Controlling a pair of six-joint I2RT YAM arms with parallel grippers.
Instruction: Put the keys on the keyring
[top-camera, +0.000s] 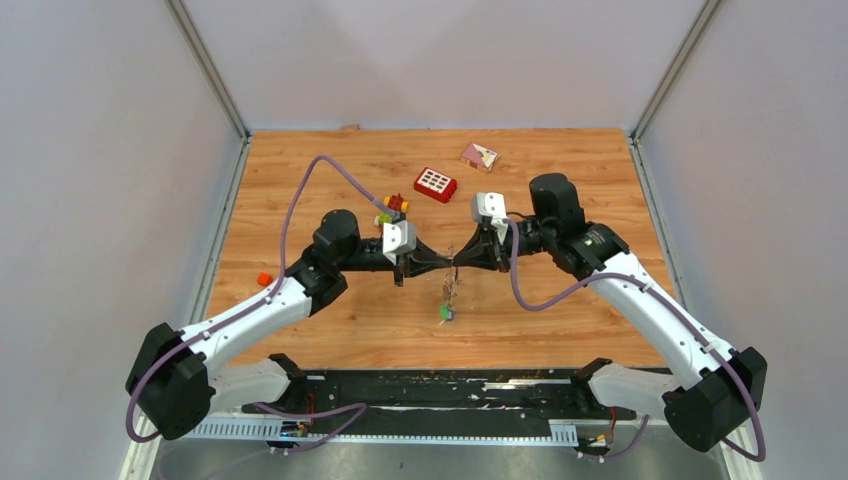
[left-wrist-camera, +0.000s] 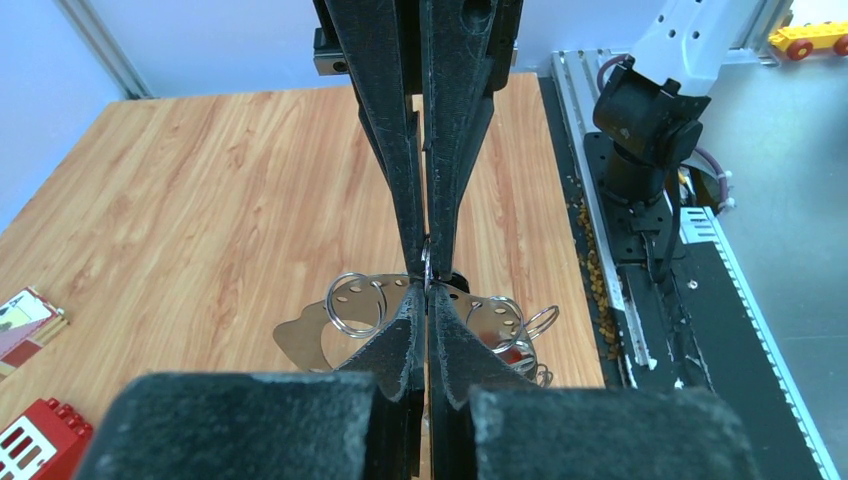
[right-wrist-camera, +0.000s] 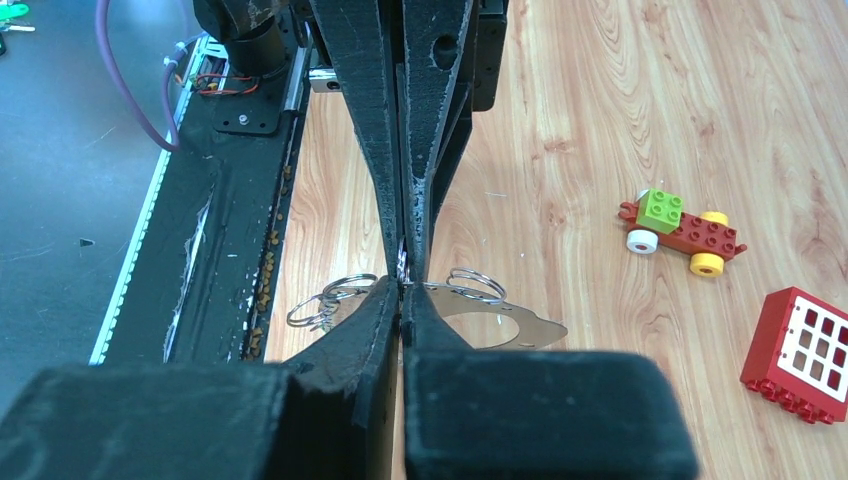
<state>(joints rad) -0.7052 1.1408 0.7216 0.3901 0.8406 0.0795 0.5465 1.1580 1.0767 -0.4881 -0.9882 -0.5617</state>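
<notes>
keyring (left-wrist-camera: 427, 262): in the air above the middle of the desk (top-camera: 300, 170); only a short sliver of thin wire shows.
left gripper (left-wrist-camera: 427, 292): fingers pressed together, pinching that wire at the tips.
right gripper (right-wrist-camera: 402, 290): closed as well, tip to tip with the left gripper, nipping the same wire.
keys (top-camera: 447, 298): dangle in a bunch under the meeting tips, green tag lowest; whether they touch the desk is unclear.
plate (right-wrist-camera: 520, 328): flat holed metal with small rings (right-wrist-camera: 476, 283), just below the tips.
brick (top-camera: 436, 184): red, toward the far edge.
toy (top-camera: 392, 209): just beyond the left wrist.
cube (top-camera: 264, 279): red, near the left edge.
</notes>
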